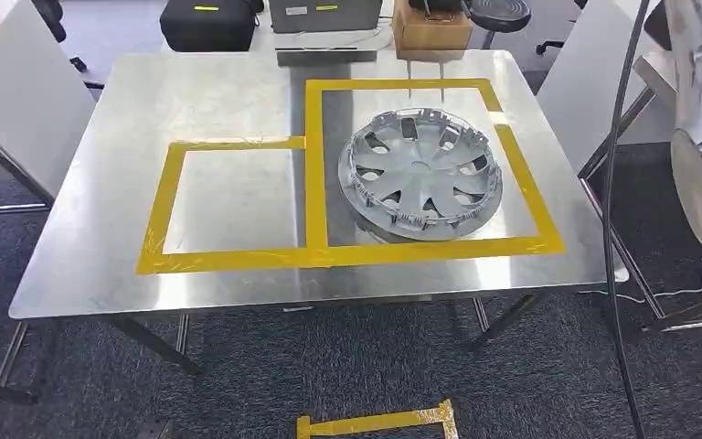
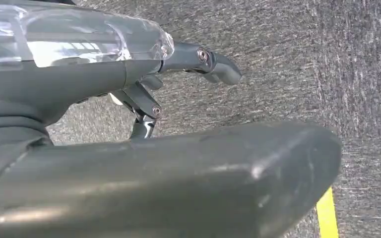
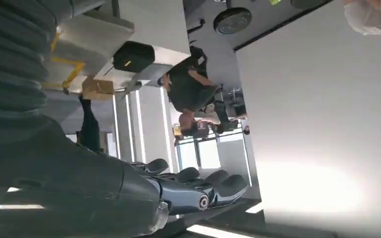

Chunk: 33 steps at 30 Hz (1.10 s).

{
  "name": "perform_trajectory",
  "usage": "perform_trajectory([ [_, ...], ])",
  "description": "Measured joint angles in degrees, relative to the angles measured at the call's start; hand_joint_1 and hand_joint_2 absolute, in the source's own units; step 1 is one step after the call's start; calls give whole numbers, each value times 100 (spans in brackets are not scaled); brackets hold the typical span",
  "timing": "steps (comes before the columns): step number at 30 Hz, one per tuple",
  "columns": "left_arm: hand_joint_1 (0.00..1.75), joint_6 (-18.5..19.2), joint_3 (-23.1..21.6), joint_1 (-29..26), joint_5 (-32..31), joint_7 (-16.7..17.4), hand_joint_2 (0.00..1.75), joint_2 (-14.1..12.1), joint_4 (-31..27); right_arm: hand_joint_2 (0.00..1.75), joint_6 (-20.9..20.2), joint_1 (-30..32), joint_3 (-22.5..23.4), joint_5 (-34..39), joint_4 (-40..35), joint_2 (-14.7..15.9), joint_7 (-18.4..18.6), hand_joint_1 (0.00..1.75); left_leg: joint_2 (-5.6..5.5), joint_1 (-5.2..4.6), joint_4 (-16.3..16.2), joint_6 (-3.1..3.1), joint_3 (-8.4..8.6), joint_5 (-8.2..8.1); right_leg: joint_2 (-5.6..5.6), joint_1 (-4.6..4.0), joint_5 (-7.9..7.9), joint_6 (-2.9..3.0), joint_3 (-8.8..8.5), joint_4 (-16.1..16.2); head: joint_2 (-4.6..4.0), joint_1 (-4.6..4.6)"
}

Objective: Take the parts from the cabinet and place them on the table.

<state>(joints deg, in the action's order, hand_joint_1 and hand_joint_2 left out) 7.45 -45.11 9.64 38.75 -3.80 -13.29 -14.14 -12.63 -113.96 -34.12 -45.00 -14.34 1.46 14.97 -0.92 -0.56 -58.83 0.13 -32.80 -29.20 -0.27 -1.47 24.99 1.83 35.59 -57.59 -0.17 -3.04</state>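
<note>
Yellow tape strips stuck to the dark carpet sit closest, just in front of the metal table. On the tabletop two rectangles are marked in yellow tape sharing one edge, a smaller one towards the left and a larger one towards the right. A grey wheel cover lies flat inside the larger rectangle, with its ribbed, clip-lined inner side facing up; its lower rim comes close to the front tape line, and its right rim sits just beside the right-hand tape line without clearly crossing it. The smaller rectangle holds nothing but bare metal. Behind the table stand a black case and a cardboard box. At the right edge of the head view, a white, rounded part hangs beside the table, with a black cable running down in front of it. The left hand hangs over the carpet, its thick thumb stretched out and the darker fingers apart from it, holding nothing. The right hand has its fingers lying straight and side by side, with nothing between them; its view is turned, showing a pale panel alongside and a person further off in the room.
</note>
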Motion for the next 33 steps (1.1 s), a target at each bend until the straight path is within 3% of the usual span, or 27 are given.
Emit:
perform_trajectory([
  [15, 0, 0, 7, 0, 0, 0, 0, 0, 0, 175, 0, 0, 9, 0, 0, 0, 0, 0, 7, -1, 0, 0, 0, 0, 2, 1, 0, 0, 0, -1, 0, -2],
  [17, 0, -30, 7, 4, -141, 0, 0, -2, -4, 175, 260, 41, 13, -22, -2, 43, -164, 0, -9, -7, 0, -1, 6, 0, 3, -4, 3, 2, 16, 3, 0, 2],
  [18, 0, -74, 7, 3, -269, 57, 0, -15, -35, 175, 761, 178, 37, 29, -18, 162, -525, 0, -35, -3, -1, -1, 14, 0, 1, -14, 4, 3, 13, 8, 0, 29],
  [20, 0, -182, 7, -20, -385, 313, 0, -68, -208, 175, 2129, 727, 171, 339, -55, 727, -1985, 0, -139, 28, -3, 1, 66, -2, -36, -46, 12, 5, -68, 36, 0, 101],
  [21, 0, -268, 7, -52, -404, 489, 0, -109, -343, 175, 2524, 979, 255, 465, -85, 1155, -2496, 0, -213, 53, -2, 6, 92, -6, -78, -54, 28, 16, -136, 55, 0, 125],
  [22, 0, -339, 9, -114, -411, 621, 0, -140, -481, 175, 2592, 1238, 330, 512, -92, 1455, -2665, 0, -263, 63, 0, 9, 110, -6, -122, -60, 39, 27, -184, 64, 0, 100],
  [24, 0, -429, 13, -306, -422, 791, 0, -252, -722, 175, 2583, 1591, 448, 544, -96, 1863, -2553, 0, -269, 39, 0, 11, 106, -8, -139, -28, 40, 27, -190, 62, 0, -48],
  [29, 0, -512, 39, -363, -463, 903, 0, -435, -1080, 175, 2584, 2053, 627, 595, -173, 2367, -2218, 0, -184, 5, 0, 46, 109, -30, -80, 11, 49, -80, -176, 62, 0, -37],
  [33, 0, -527, 42, -411, -481, 925, 0, -516, -1285, 175, 2605, 2250, 765, 625, -258, 2625, -2199, 0, -138, 1, 2, 51, 109, -33, -68, 14, 52, -86, -173, 61, 0, -37],
])
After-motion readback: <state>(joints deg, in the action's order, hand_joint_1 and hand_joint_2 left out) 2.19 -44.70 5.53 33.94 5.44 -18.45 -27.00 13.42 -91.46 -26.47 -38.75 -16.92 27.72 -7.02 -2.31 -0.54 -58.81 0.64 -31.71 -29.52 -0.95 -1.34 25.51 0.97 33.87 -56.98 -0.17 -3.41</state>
